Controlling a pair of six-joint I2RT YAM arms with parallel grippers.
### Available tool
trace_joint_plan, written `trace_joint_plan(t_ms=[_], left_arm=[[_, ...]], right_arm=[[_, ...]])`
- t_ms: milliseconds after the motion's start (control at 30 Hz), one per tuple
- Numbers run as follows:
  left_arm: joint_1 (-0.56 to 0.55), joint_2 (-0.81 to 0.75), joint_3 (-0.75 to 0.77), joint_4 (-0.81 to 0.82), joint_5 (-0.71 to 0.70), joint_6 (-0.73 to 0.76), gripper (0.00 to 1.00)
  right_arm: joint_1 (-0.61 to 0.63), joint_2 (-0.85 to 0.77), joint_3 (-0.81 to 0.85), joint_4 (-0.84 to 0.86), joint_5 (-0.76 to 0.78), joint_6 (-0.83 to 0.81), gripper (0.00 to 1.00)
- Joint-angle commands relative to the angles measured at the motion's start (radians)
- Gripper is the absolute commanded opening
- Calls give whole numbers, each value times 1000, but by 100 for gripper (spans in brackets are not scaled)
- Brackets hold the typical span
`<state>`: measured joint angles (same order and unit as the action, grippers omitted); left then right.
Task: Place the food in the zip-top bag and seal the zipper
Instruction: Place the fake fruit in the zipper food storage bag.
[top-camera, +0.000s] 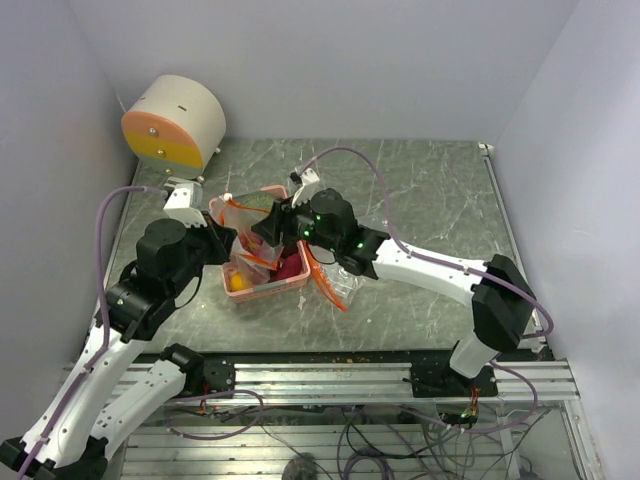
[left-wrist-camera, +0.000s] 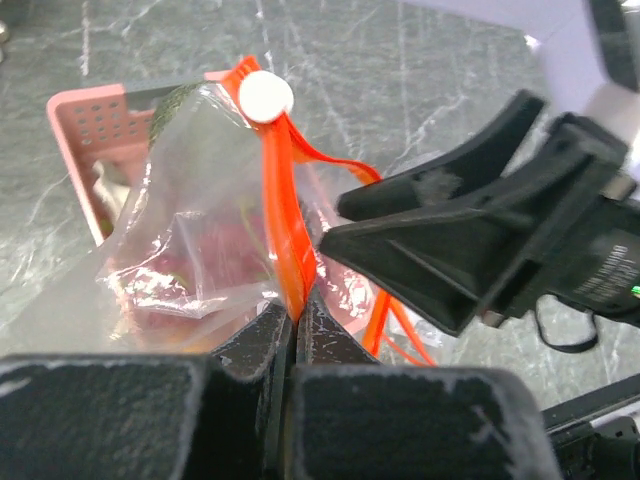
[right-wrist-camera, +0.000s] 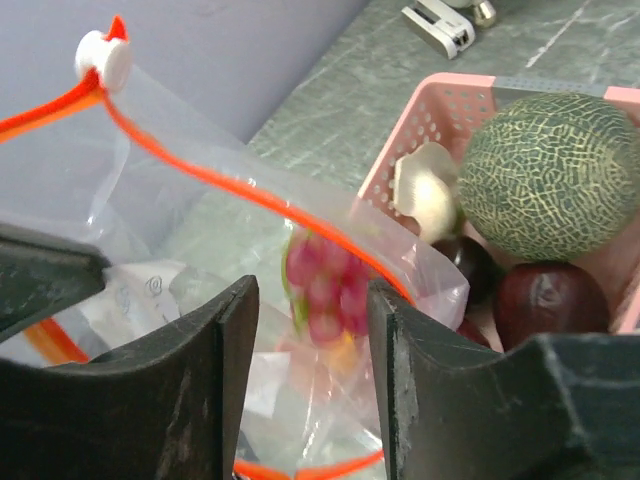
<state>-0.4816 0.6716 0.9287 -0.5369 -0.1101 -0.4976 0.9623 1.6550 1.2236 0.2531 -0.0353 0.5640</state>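
Observation:
The clear zip-top bag (left-wrist-camera: 190, 230) hangs open over the pink basket (left-wrist-camera: 85, 110). My left gripper (left-wrist-camera: 296, 315) is shut on its orange-red zipper (left-wrist-camera: 285, 220), just below the white slider (left-wrist-camera: 266, 97). My right gripper (right-wrist-camera: 312, 330) is open above the bag's mouth. A blurred red grape cluster (right-wrist-camera: 325, 280) sits beyond its fingers, inside the zipper loop (right-wrist-camera: 230, 185). In the basket (right-wrist-camera: 430, 100) lie a green netted fruit (right-wrist-camera: 550, 175), a whitish bulb (right-wrist-camera: 425, 190) and dark purple pieces (right-wrist-camera: 550, 300). In the top view both grippers (top-camera: 222, 240) (top-camera: 262, 228) meet over the basket (top-camera: 262, 290).
A round cream and orange device (top-camera: 172, 122) stands at the back left. A small white clip-like object (right-wrist-camera: 440, 25) lies on the grey table beyond the basket. Loose bag plastic (top-camera: 340, 280) spreads to the basket's right. Walls close in on both sides.

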Motion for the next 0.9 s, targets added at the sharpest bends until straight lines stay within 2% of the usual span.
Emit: trace_joint_plan(t_ms=[0,100,233,367,633,700,733,800,833,867], left_arm=[[1,26,52,-105,-144,-16,7],[1,52,76,-151,-183,-18,7],[2,44,78,-137,-160,-21,7],[1,38,84,-125,-151,-23,7],[1,38,101,-108,-123,-33,7],[1,40,108,-106,-113,-35,7],[1,40,113,-106,-110,-35,7],[1,39,120,-111,-106,-34,7],[2,39,125,-117,-103,-29,7],[2,41,137,-131,-109,-20,7]], right_arm=[[4,-97,4,-94,57,-108,49],[6,-148,-15,-114,78,-129,50],[8,-188,-16,-163,97,-148,51],[8,-155,10,-260,107,-144,51],[8,-75,22,-279,26,-116,51],[8,-56,35,-274,16,-116,45],[7,-45,45,-273,9,-118,38],[7,-26,78,-289,5,-129,17],[7,-19,100,-307,9,-139,3],[7,-18,127,-340,23,-152,0]])
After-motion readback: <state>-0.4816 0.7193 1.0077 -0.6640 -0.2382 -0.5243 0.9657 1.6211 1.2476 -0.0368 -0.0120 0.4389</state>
